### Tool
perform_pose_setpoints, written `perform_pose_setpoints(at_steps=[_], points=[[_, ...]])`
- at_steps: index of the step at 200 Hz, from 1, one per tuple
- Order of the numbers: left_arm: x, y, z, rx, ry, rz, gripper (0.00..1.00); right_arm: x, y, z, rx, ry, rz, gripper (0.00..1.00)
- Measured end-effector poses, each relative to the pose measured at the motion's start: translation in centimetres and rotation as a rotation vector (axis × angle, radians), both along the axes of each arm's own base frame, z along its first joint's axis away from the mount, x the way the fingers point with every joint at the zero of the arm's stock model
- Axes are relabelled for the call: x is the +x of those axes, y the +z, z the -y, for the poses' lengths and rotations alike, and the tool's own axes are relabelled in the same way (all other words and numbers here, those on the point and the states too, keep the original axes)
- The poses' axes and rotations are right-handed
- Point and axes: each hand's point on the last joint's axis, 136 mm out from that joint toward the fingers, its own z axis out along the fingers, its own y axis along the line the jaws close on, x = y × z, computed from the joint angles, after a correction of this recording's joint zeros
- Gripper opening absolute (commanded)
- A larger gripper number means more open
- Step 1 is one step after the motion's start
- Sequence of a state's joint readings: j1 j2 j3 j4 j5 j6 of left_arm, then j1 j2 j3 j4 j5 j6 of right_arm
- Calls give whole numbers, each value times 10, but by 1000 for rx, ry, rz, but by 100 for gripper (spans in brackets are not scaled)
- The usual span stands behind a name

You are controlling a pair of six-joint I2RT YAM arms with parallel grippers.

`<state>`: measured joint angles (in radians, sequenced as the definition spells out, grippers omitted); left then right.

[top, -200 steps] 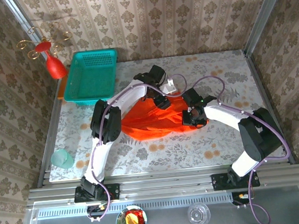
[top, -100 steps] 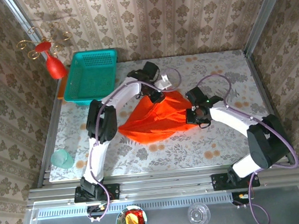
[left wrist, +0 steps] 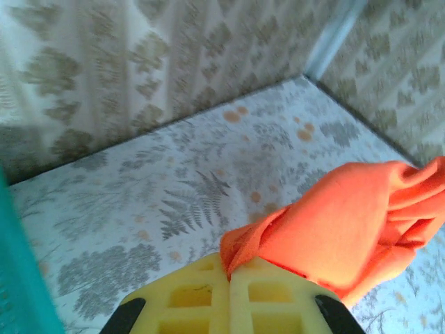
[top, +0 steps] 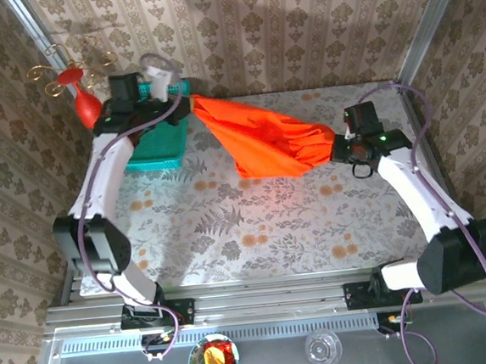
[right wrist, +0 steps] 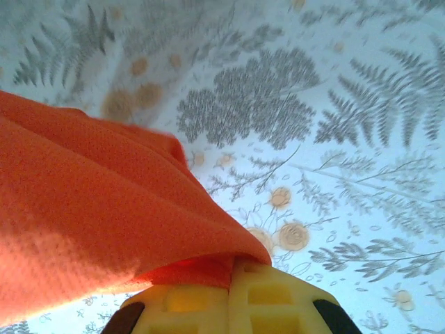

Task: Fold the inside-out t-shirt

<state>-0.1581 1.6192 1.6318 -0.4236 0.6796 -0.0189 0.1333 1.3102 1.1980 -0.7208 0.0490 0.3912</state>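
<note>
This is a robot test booth in a lab, made to look homely. Beige damask wallpaper panels (top: 297,24) in silver aluminium frame posts (top: 429,21) close the floral-patterned white counter (top: 256,232) behind and at both sides; a grey metal mounting rail (top: 270,297) runs along its near edge.

One orange-red t-shirt (top: 269,141), the sole garment. One teal basket (top: 157,154). One red ornament (top: 70,76) with gold wire curls, too fine for a sure count. Two arms: one left arm (top: 98,184), one right arm (top: 413,182). One pair of jaws apiece, two pairs in all. Four yellow fingers in total: two left fingers (left wrist: 188,299), two right fingers (right wrist: 174,300). One flower-patterned bench (top: 255,223). Three papered walls (top: 297,24). Two metal corner posts (top: 432,12). Below the near rail, one small dish (top: 195,353) with one yellow-and-red wrapped item (top: 218,359), plus one clear glass (top: 323,347).
</note>
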Motion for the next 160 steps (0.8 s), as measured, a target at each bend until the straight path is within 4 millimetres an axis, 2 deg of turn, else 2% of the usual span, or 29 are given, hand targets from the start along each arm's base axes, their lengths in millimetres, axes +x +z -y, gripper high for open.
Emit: perform_pose_setpoints(at_steps=[23, 34, 49, 59, 75, 93, 106, 121, 140, 160], points=[[-19, -8, -39, -54, 94, -39, 0, -15, 11, 10, -1, -19, 34, 0], [-32, -21, -53, -68, 129, -72, 0, -24, 3, 14, -1, -25, 21, 0], [-52, -44, -63, -69, 156, -128, 0, -38, -19, 15, 0, -27, -36, 0], [-65, -60, -62, -69, 156, -166, 0, -47, -37, 13, 12, -22, -90, 1], [-85, -94, -55, -61, 139, -245, 0, -63, -64, 8, 38, -12, -182, 19], [-104, -134, -42, -39, 109, -340, 0, -74, -78, 0, 48, -2, -246, 33], [-119, -161, -30, -15, 87, -408, 0, -77, -77, -10, 43, 26, -253, 37], [-132, -181, -20, 3, 64, -457, 0, -80, -72, -26, 30, 75, -249, 38], [-137, -190, -15, 6, 63, -476, 0, -80, -56, -54, 28, 153, -217, 39], [-132, -188, -14, 6, 77, -454, 0, -83, -42, -89, 33, 247, -184, 39]])
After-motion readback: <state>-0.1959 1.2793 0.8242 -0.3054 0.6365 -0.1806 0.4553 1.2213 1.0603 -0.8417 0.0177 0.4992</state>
